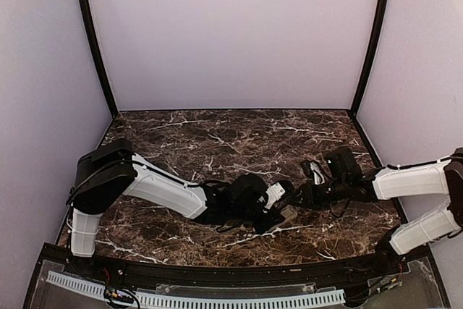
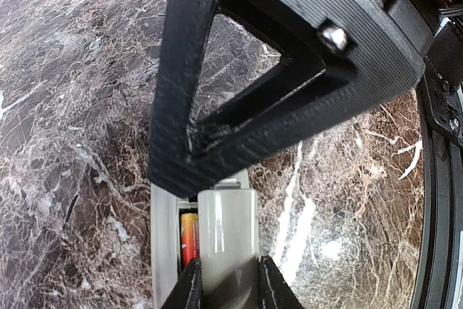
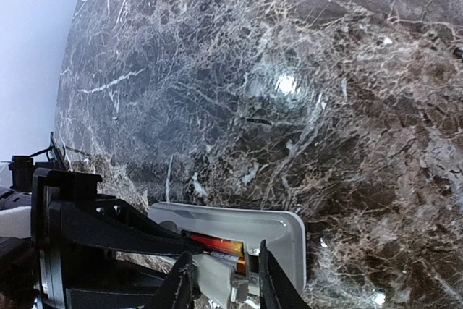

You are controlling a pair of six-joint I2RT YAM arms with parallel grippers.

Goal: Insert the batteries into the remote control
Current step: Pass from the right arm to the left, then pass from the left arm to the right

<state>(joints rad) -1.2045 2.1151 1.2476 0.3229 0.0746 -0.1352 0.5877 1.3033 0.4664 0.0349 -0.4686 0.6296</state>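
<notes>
Remote control [image 1: 286,214], light grey slim rectangular bar, overhead: on brown marble worktop [image 1: 217,135], between left end effector [image 1: 279,210] and right end effector [image 1: 297,201]. Left wrist: long axis runs away from fingertips, orange-red battery [image 2: 189,240] seated lengthwise; left end effector [image 2: 228,291] clamps pale grey piece over remote control [image 2: 228,229]. Right wrist: axis lies crosswise; right end effector [image 3: 223,287] straddles one edge, grip undeterminable.

Glossy marble-patterned table [image 3: 289,85]; smooth matt grey plastic remote control [image 3: 282,226]; shiny orange-wrapped battery [image 2: 189,236]; ribbed matt black plastic gripper finger [image 2: 376,48], bright metal screws [image 2: 334,34].

Half the remote control [image 2: 228,229] under fingers [image 2: 173,106]
</notes>
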